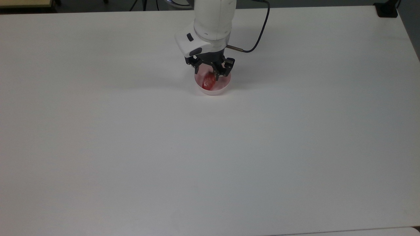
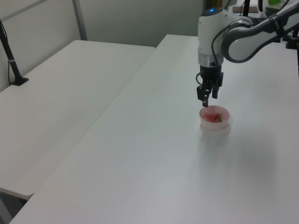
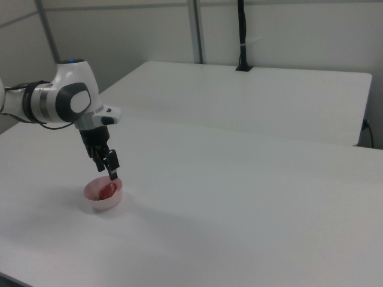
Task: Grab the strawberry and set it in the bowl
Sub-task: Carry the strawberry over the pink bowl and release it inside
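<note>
The strawberry (image 1: 208,81) lies inside the bowl (image 1: 219,90) in the top view, with the gripper (image 1: 212,71) pointing straight down over it, fingers spread and empty; the arm's wrist covers the bowl's far rim. In the left view the gripper (image 2: 208,95) hangs above the bowl (image 2: 214,123), and the strawberry (image 2: 213,116) is a red smear. In the right view the gripper (image 3: 108,164) hovers over the bowl (image 3: 105,200) on the table (image 3: 251,203).
</note>
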### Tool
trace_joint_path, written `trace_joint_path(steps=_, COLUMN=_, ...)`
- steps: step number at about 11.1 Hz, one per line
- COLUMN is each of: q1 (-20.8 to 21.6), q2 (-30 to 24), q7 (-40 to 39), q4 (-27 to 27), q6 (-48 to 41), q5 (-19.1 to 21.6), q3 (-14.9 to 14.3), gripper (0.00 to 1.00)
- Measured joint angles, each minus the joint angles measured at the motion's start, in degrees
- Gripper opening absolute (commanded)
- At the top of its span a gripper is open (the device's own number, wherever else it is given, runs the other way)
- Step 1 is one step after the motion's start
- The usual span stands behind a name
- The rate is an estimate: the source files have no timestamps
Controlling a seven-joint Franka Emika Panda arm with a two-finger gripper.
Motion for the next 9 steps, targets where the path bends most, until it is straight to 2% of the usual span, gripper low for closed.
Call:
trace_joint_path(steps=2, q1=-0.8, q2=-0.5, q7=-1.6, q4=0.5, q6=-1.3, q5=-1.4, q3=2.3, gripper=1.00)
trace_joint_path(steps=3, q1=-3.1, q2=-1.6, q7=-4.8, q4=2.2, q6=-3.6, q5=-1.8, q3=4.1, gripper=1.00)
trace_joint_path(steps=5, q1=-14.7, q2=-4.7, q7=-12.9, q4=10.3, q6=-14.5, q5=-1.7, q3=11.5, gripper=1.00)
trace_joint_path(steps=6, q1=-19.6, q2=-5.9, q7=-16.8, q4=14.9, q6=-19.7, q5=-1.6, q3=13.7, gripper=1.00)
trace_joint_path(steps=7, q1=-22.0, q2=-6.7, q7=-20.3, q4=17.9, q6=-22.6, q5=-1.5, q3=14.0, gripper=1.00)
trace_joint_path(steps=9, q1=-23.1, q2=-6.8, q7=-25.4, q4=19.3, q6=-23.4, q5=-1.5, q3=13.6, gripper=1.00)
